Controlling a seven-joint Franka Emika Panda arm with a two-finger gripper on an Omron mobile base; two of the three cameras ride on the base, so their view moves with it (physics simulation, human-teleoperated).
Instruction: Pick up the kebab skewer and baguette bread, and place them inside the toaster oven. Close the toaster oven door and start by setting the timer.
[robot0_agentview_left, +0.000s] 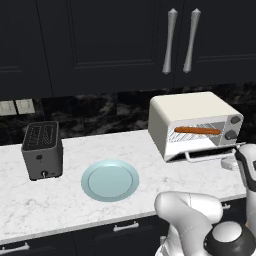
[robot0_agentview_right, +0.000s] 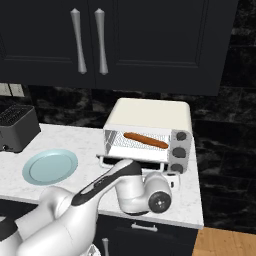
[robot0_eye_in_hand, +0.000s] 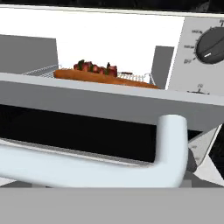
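Note:
The toaster oven (robot0_agentview_left: 190, 107) (robot0_agentview_right: 150, 112) stands at the back right of the counter. Its door (robot0_eye_in_hand: 109, 100) is partly open, tilted outward, with the silver bar handle (robot0_eye_in_hand: 87, 168) very close to the hand camera. On the wire rack lies the baguette bread (robot0_agentview_left: 197, 130) (robot0_agentview_right: 146, 140) (robot0_eye_in_hand: 87, 75), and the kebab skewer (robot0_eye_in_hand: 94, 68) rests just behind it. My gripper (robot0_agentview_right: 170, 176) sits low at the door's right front corner, below the knobs (robot0_eye_in_hand: 212, 46). Its fingers are hidden by the handle, so I cannot tell whether they are open or shut.
A pale blue plate (robot0_agentview_left: 110, 180) (robot0_agentview_right: 50, 166) lies bare on the marble counter left of the oven. A dark slot toaster (robot0_agentview_left: 42, 150) stands at the far left. Dark wall cabinets hang above. The counter ends just right of the oven (robot0_agentview_right: 197, 210).

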